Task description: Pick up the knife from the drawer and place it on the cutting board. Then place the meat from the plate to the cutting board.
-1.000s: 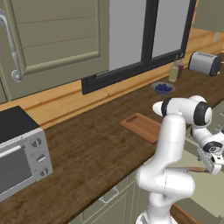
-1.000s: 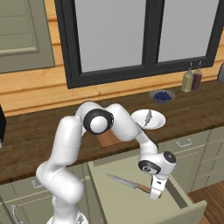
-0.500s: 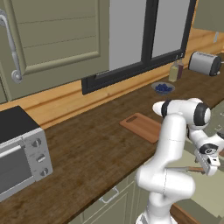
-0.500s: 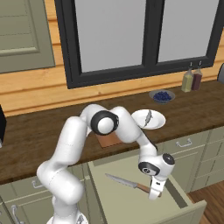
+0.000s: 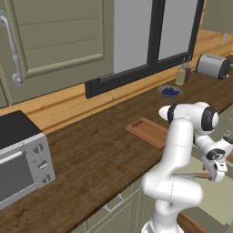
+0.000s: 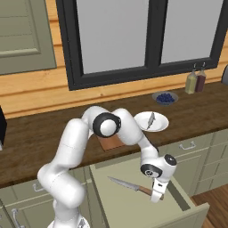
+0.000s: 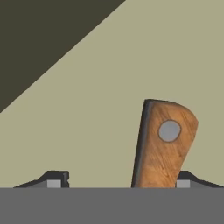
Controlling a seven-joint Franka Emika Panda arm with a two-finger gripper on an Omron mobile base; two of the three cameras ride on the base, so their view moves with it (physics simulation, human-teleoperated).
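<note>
Lowered jaws — knife handle between, drawer

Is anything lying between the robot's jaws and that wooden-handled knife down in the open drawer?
Nothing visible does. The gripper is low in the open pale olive-green drawer, and the brown wooden handle of the silver-bladed knife lies between its open jaws, nearer one fingertip, on the bare beige drawer floor.

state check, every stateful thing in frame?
drawer: pulled open
knife: lying flat in the drawer, not lifted
end effector: down at the knife handle, fingers either side of it with gaps, not yet gripping
cutting board: flat on the counter, nothing on it
plate: on the counter, meat on it
bowl: holds dark blue berries
</note>
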